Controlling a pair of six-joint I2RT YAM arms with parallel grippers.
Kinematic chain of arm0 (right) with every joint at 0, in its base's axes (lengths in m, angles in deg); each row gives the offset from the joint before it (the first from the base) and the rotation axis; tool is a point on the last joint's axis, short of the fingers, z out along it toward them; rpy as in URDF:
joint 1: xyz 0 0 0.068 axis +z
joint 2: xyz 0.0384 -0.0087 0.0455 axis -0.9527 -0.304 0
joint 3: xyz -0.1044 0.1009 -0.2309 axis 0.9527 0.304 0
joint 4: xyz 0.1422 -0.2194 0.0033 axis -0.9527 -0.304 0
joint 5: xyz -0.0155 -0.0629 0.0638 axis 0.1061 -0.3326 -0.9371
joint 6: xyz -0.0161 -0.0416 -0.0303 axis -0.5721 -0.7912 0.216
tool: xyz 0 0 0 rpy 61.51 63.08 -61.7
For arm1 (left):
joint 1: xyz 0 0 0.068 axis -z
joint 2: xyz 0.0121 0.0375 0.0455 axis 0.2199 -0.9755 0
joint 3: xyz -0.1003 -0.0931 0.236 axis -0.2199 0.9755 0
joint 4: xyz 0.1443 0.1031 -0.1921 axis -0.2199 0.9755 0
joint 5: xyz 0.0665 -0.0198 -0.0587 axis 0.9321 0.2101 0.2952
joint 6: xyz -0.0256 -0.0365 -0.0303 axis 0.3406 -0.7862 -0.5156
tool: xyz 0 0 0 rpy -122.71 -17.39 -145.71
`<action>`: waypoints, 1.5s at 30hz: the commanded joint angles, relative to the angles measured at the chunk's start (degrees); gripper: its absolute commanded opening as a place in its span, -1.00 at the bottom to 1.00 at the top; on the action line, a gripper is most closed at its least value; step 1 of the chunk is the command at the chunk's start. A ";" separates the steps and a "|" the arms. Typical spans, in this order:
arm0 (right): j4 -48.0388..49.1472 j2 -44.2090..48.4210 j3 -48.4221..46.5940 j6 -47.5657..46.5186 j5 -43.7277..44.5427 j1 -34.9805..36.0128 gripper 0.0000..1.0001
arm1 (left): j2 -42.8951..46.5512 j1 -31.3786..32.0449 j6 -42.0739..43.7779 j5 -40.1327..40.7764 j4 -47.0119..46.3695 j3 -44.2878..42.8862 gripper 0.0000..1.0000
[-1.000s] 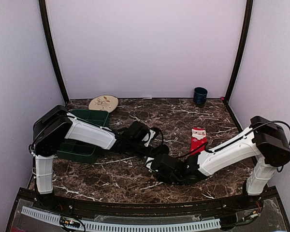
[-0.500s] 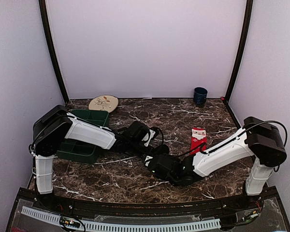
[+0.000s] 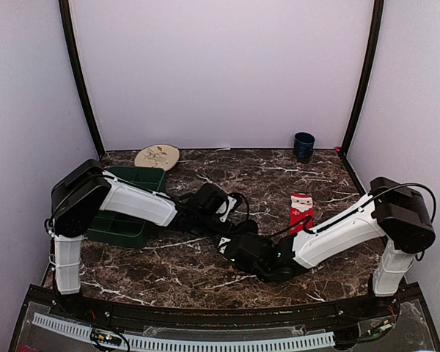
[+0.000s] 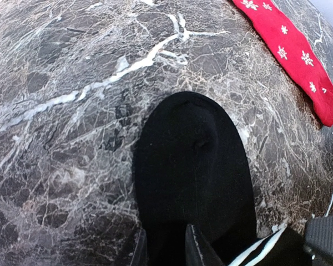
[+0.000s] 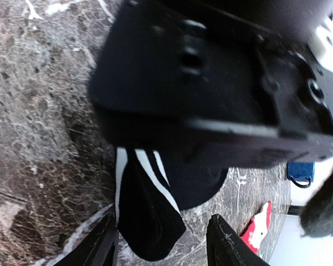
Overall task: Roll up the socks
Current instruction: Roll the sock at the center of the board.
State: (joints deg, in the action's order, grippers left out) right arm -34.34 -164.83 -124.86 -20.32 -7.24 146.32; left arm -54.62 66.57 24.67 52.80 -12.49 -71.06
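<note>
The left jaws (image 4: 165, 239) stand nearly closed, pinching the black sock (image 4: 194, 166) near its cuff end, with dark fabric filling the narrow gap between the two fingers. The right jaws (image 5: 162, 219) stand about half open. The sock's white-striped cuff (image 5: 147, 183) lies folded between their fingers, and I cannot tell whether either finger touches it. Both wrists meet low over the sock at the near middle of the tabletop (image 4: 72, 111), the left one directly above the fabric and close in front of the right camera.

The black sock lies flat, its rounded toe pointing away from the left jaws. The red sock (image 3: 301, 210) lies flat to the right and a little farther back, apart from the black one, with bare marble between them. A green tray (image 3: 128, 209) sits at the left, partly under the left arm. A round plate (image 3: 157, 156) lies at the far left, and a dark blue cup (image 3: 303, 145) stands near the far right corner.

The tabletop is dark brown marble with white veins. Pale lilac walls close it in on three sides, with black posts at the far corners.
</note>
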 commanded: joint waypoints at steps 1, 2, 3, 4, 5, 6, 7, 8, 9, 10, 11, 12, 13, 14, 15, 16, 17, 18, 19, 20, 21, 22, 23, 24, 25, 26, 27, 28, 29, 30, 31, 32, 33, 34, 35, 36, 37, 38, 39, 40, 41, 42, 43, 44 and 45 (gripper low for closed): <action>2.29 -0.28 -0.71 -1.69 -2.28 0.43 0.07 | -4.17 0.27 -0.93 -2.06 8.72 1.98 -0.44; 2.38 -0.52 -0.84 -1.80 -2.47 0.44 0.06 | -4.17 0.23 -0.89 -2.13 8.62 1.98 -0.44; 2.38 -0.87 -0.97 -1.79 -2.61 0.35 0.06 | -4.17 0.19 -0.89 -2.19 8.61 2.05 -0.44; 2.29 -1.25 -1.13 -1.64 -2.79 0.07 0.05 | -4.13 0.19 -0.94 -2.15 8.65 2.07 -0.44; 1.74 -1.73 -1.46 -1.21 -3.39 -0.28 0.04 | -4.15 0.19 -0.89 -2.22 8.57 2.15 -0.45; 1.34 -2.17 -1.73 -0.88 -3.85 -0.62 0.04 | -4.17 0.11 -0.93 -2.31 8.61 2.20 -0.45; 1.30 -2.45 -1.81 -0.73 -4.18 -0.99 0.02 | -4.14 0.10 -0.86 -2.40 8.69 2.24 -0.45; 1.22 -2.71 -1.84 -0.59 -4.55 -1.32 0.00 | -4.17 0.10 -0.80 -2.41 8.68 2.29 -0.45; 1.10 -2.96 -1.93 -0.48 -5.03 -1.71 -0.02 | -4.15 0.02 -0.73 -2.45 8.73 2.25 -0.45; 0.94 -3.22 -2.18 -0.33 -5.47 -2.16 -0.06 | -4.17 0.01 -0.76 -2.49 8.82 2.32 -0.45; 0.65 -3.37 -2.47 -0.22 -5.78 -2.58 -0.08 | -4.15 -0.06 -0.69 -2.57 8.77 2.32 -0.45; 0.36 -3.53 -2.67 -0.06 -6.12 -3.08 -0.12 | -4.13 -0.07 -0.68 -2.64 8.79 2.34 -0.45; -0.06 -3.73 -3.00 0.19 -6.43 -3.54 -0.16 | -4.16 -0.14 -0.60 -2.67 8.75 2.39 -0.45; -0.55 -3.83 -3.17 0.38 -6.68 -4.01 -0.21 | -4.17 -0.16 -0.56 -2.76 8.78 2.34 -0.45; -0.99 -3.92 -3.37 0.64 -6.99 -4.43 -0.27 | -4.15 -0.24 -0.65 -2.76 8.77 2.34 -0.45; -1.43 -4.00 -3.54 0.93 -7.43 -4.88 -0.33 | -4.13 -0.30 -0.65 -2.80 8.86 2.34 -0.45; -1.89 -3.95 -3.71 1.24 -8.15 -5.33 -0.41 | -4.17 -0.34 -0.65 -2.84 8.95 2.38 -0.45; -2.43 -3.88 -3.89 1.67 -8.87 -5.64 -0.49 | -4.15 -0.38 -0.69 -2.78 8.96 2.42 -0.45; -2.94 -3.83 -4.09 1.99 -9.52 -5.98 -0.55 | -4.16 -0.42 -0.81 -2.77 9.12 2.50 -0.45; -3.36 -3.73 -4.22 2.27 -10.10 -6.28 -0.61 | -4.09 -0.55 -0.95 -2.63 9.21 2.58 -0.45; -3.71 -3.54 -4.25 2.50 -10.57 -6.50 -0.66 | -4.02 -0.64 -1.17 -2.32 9.28 2.64 -0.44; -3.96 -3.32 -4.19 2.72 -11.15 -6.72 -0.69 | -3.88 -0.82 -1.55 -2.09 9.28 2.73 -0.43; -4.07 -3.06 -4.11 3.00 -11.77 -6.78 -0.71 | -3.71 -1.20 -2.03 -1.98 9.13 2.88 -0.41; -4.21 -2.86 -4.03 3.24 -12.43 -6.93 -0.74 | -3.53 -1.53 -2.57 -1.90 8.92 3.13 -0.39; -4.37 -2.71 -3.93 3.52 -13.11 -7.00 -0.75 | -3.29 -1.91 -3.24 -1.73 8.76 3.44 -0.38; -4.55 -2.56 -3.87 3.79 -13.84 -7.05 -0.77 | -3.11 -2.25 -3.93 -1.63 8.55 3.66 -0.37; -4.71 -2.30 -3.84 4.00 -14.64 -7.23 -0.78 | -2.92 -2.68 -4.62 -1.55 8.44 3.85 -0.35; -4.82 -1.92 -3.85 4.20 -15.53 -7.22 -0.79 | -2.66 -3.04 -5.40 -1.38 8.47 4.14 -0.32; -5.07 -1.70 -3.76 4.37 -16.15 -7.27 -0.79 | -2.48 -3.33 -5.87 -1.17 8.47 4.24 -0.30; -5.37 -1.40 -3.84 4.66 -16.69 -7.46 -0.80 | -2.38 -3.59 -6.29 -0.85 8.60 4.31 -0.28; -5.47 -1.01 -3.80 4.96 -17.35 -7.55 -0.80 | -2.20 -3.81 -6.77 -0.46 8.83 4.36 -0.27; -5.45 -0.58 -3.70 5.16 -18.00 -7.71 -0.80 | -2.03 -4.11 -7.27 0.03 8.91 4.44 -0.24; -5.58 -0.19 -3.47 5.45 -18.46 -7.88 -0.80 | -1.92 -4.36 -7.75 0.38 9.05 4.45 -0.21; -5.86 0.08 -3.38 5.70 -18.99 -8.03 -0.80 | -1.79 -4.58 -8.25 0.60 9.25 4.45 -0.20; -6.06 0.40 -3.28 5.79 -19.47 -8.17 -0.80 | -1.76 -4.78 -8.61 0.88 9.40 4.45 -0.19; -6.29 0.63 -3.19 5.95 -19.94 -8.30 -0.81 | -1.64 -4.96 -8.99 1.22 9.57 4.37 -0.18; -6.57 0.81 -3.17 6.09 -20.57 -8.44 -0.81 | -1.55 -5.12 -9.27 1.53 9.66 4.36 -0.18; -6.87 1.06 -3.16 6.22 -21.19 -8.54 -0.81 | -1.42 -5.23 -9.46 1.95 9.82 4.36 -0.17; -7.22 1.26 -3.24 6.37 -21.98 -8.66 -0.81 | -1.26 -5.30 -9.68 2.38 9.96 4.42 -0.17; -7.73 1.39 -3.34 6.54 -22.83 -8.96 -0.81 | -1.08 -5.41 -9.82 2.68 10.00 4.55 -0.15; -8.24 1.60 -3.61 6.78 -23.75 -9.16 -0.81 | -0.83 -5.58 -10.03 2.83 9.94 4.72 -0.15; -8.74 1.78 -3.93 7.00 -24.65 -9.42 -0.81 | -0.56 -5.74 -10.15 2.95 9.79 4.98 -0.15; -9.34 1.99 -4.26 7.44 -25.72 -9.79 -0.81 | -0.24 -5.78 -10.26 3.05 9.65 5.30 -0.15; -9.86 2.21 -4.80 7.90 -26.91 -10.26 -0.81 | 0.09 -5.79 -10.35 3.26 9.51 5.65 -0.15; -10.56 2.35 -5.38 8.32 -28.14 -10.82 -0.81 | 0.48 -5.79 -10.42 3.43 9.33 6.23 -0.14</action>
State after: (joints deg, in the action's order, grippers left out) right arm -41.78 -164.33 -128.29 -14.42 -29.73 137.16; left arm -53.57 61.74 15.88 52.74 -13.89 -69.20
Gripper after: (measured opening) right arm 0.096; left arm 0.425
